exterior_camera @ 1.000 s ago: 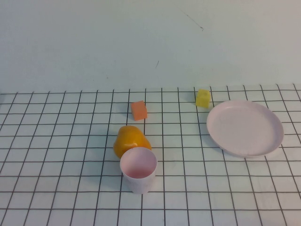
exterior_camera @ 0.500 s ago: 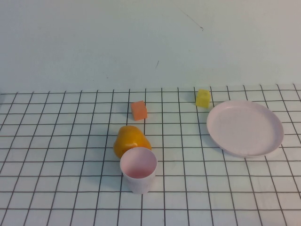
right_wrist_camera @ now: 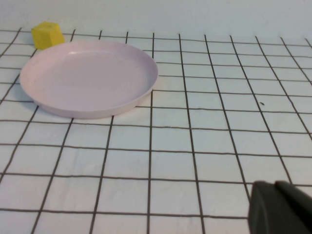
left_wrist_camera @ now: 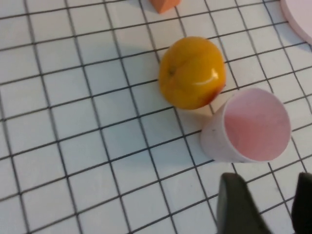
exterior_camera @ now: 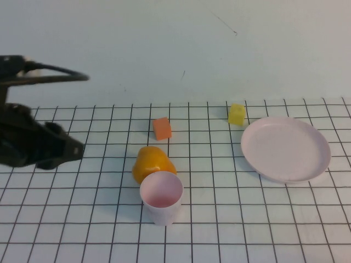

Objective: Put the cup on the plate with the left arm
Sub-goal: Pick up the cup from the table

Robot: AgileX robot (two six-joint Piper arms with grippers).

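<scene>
The pale pink cup (exterior_camera: pixel 161 196) stands upright on the gridded table, just clear of the orange pear (exterior_camera: pixel 152 163) behind it. The pale pink plate (exterior_camera: pixel 285 148) lies empty at the right. My left gripper (exterior_camera: pixel 74 149) is at the table's left, well left of the cup. In the left wrist view the left gripper (left_wrist_camera: pixel 268 192) is open and empty, a short way from the cup (left_wrist_camera: pixel 248 126) and apart from it. My right gripper (right_wrist_camera: pixel 279 187) is shut and empty, near the plate (right_wrist_camera: pixel 87 78); it is out of the high view.
An orange cube (exterior_camera: pixel 162 129) sits behind the pear and a yellow cube (exterior_camera: pixel 237 114) sits at the plate's far left rim. The pear (left_wrist_camera: pixel 192 72) sits close to the cup, not touching it. Open table lies between cup and plate.
The left arm has come into the high view from the left side. The cup, pear, plate and cubes have not moved.
</scene>
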